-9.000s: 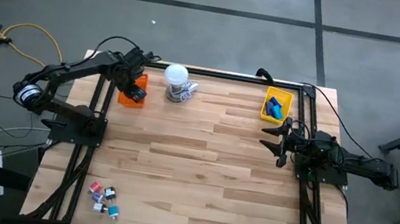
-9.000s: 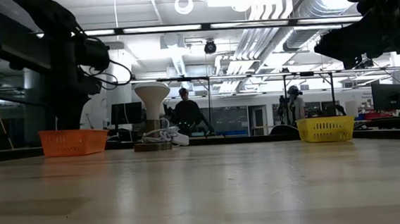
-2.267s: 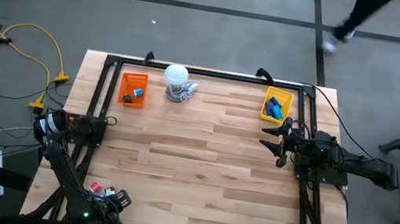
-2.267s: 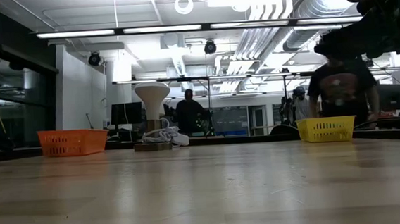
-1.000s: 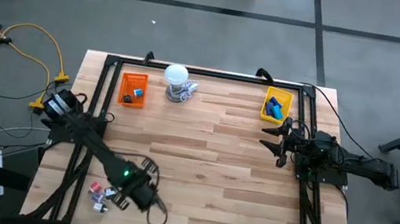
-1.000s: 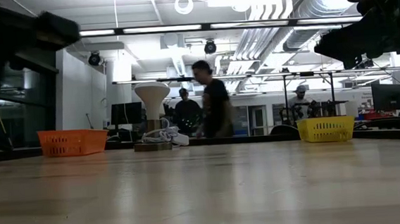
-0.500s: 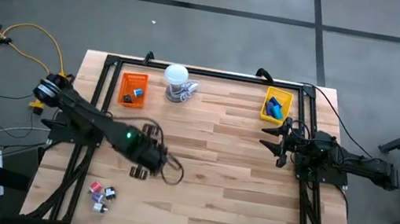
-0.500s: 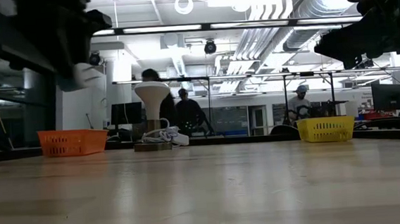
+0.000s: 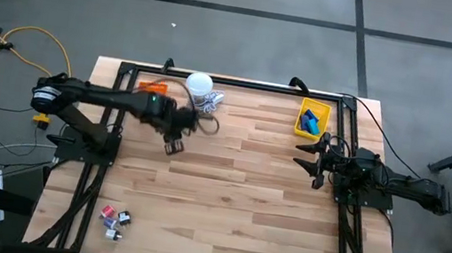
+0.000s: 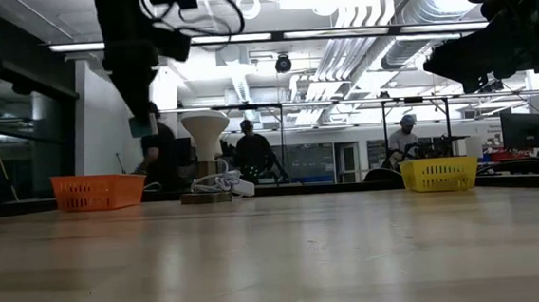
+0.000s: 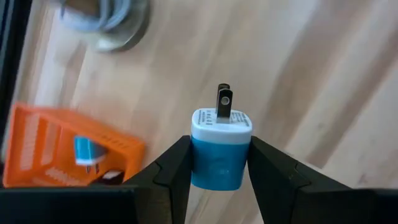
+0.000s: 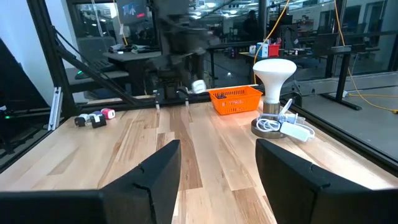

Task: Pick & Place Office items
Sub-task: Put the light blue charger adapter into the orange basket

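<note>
My left gripper (image 9: 174, 144) hangs over the table's far-left part, just near of the orange tray (image 9: 153, 89), and is shut on a small blue charger with a white prong end (image 11: 219, 149). The orange tray (image 11: 68, 155) holds a blue piece and a dark piece. Several small office items (image 9: 115, 218) lie on the wood by the near-left corner. The yellow tray (image 9: 312, 119) at the far right holds blue pieces. My right gripper (image 9: 315, 158) waits open at the right edge, with nothing between its fingers. My left gripper pinches the charger's blue body (image 11: 214, 171) between its two fingers, one on each side. The fingers slant steeply down from above. The white end with its metal prongs (image 11: 224, 102) sticks out past the fingertips, and the charger is lifted clear of the table.
A white round-topped lamp-like object (image 9: 200, 87) with a coiled cord stands on the far edge, right of the orange tray and close to my left arm. A black frame (image 9: 233, 81) runs along the table's edges. The wide middle of the table (image 9: 243, 192) is bare wood.
My left gripper has swung from beside the small items at the near-left corner toward the far edge, rising a little and rolling, and now hangs close to the orange tray. The charger has travelled with it, clear of the table.
</note>
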